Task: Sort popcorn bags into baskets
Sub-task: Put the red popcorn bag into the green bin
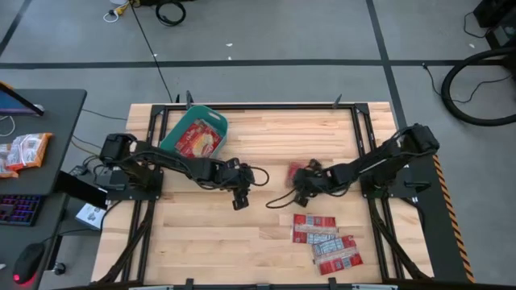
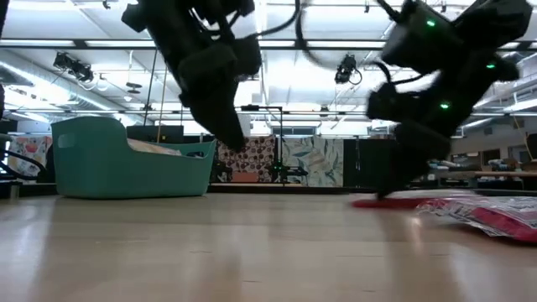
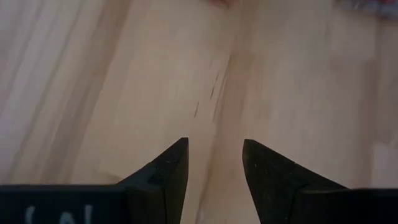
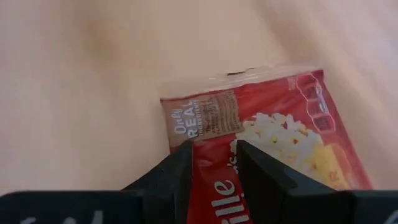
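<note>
A red popcorn bag (image 4: 280, 130) lies flat on the wooden table right of centre, also seen in the high view (image 1: 300, 168) and the low view (image 2: 401, 201). My right gripper (image 4: 211, 152) is open and slants down over this bag's near part, both fingertips over its printed face. My left gripper (image 3: 214, 152) is open over bare wood near the table's middle (image 1: 240, 200), holding nothing. The teal basket (image 1: 172, 129) stands at the far left with red bags (image 1: 197, 138) inside. Several more bags (image 1: 326, 240) lie at the near right. My right gripper's fingertips (image 4: 181, 155) come down slanting from the table's right onto the red bag's printed face (image 4: 214, 140), near the end with the brown panel. The bag lies flat on the table. Whether the tips touch it, I cannot tell.
Black cable (image 1: 278, 198) loops on the two grippers hang in the air between them. Left of the table stands a dark desk with an orange-white packet (image 1: 24, 151) and a keyboard (image 1: 18, 209). Bare wood stretches across the near left and the far middle of the table.
</note>
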